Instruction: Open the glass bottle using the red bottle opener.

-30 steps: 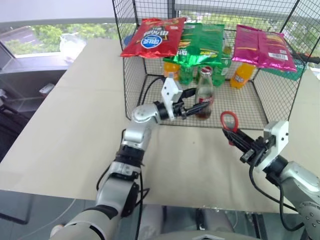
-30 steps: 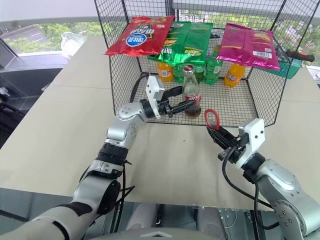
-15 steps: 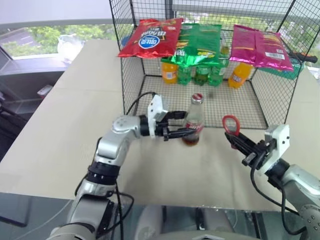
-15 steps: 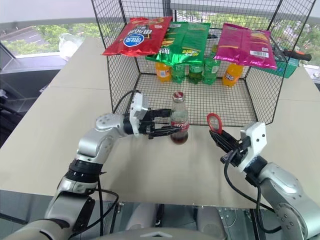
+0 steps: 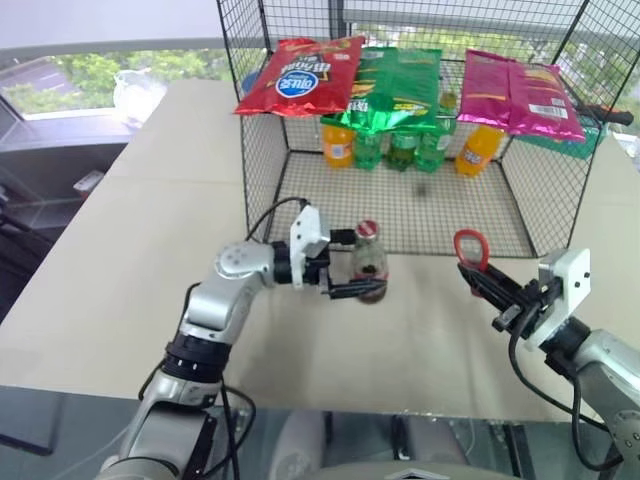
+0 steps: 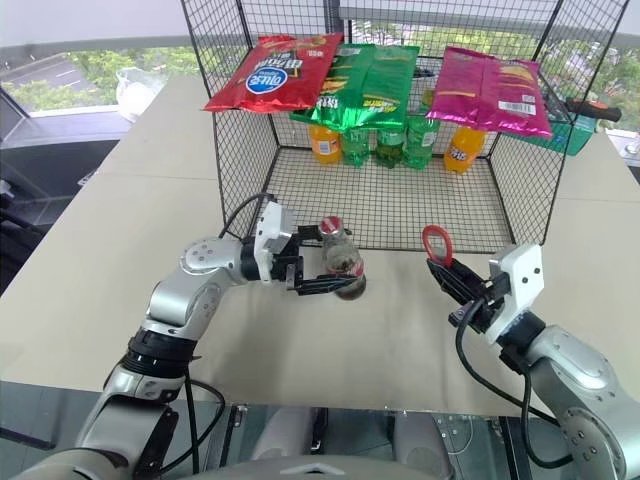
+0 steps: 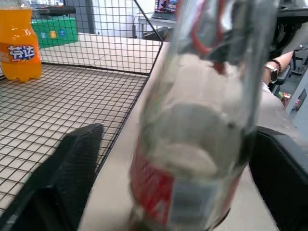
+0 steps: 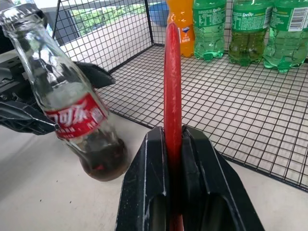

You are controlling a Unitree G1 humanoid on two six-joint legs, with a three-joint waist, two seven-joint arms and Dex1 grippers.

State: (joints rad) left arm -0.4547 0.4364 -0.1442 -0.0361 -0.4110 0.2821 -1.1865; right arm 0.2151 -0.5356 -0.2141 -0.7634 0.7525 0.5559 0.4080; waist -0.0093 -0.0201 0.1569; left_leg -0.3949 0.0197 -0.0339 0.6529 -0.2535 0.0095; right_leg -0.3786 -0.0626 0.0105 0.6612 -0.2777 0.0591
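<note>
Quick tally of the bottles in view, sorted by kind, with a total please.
glass bottle: 1
orange soda bottles: 2
green plastic bottles: 3
Total: 6

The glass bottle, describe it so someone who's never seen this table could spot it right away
Find the wire mesh cage on the beige table. On the table just in front of its open side, the glass bottle leans between the left hand's fingers. It is clear glass, red-labelled, unlike the orange and green plastic bottles inside.
</note>
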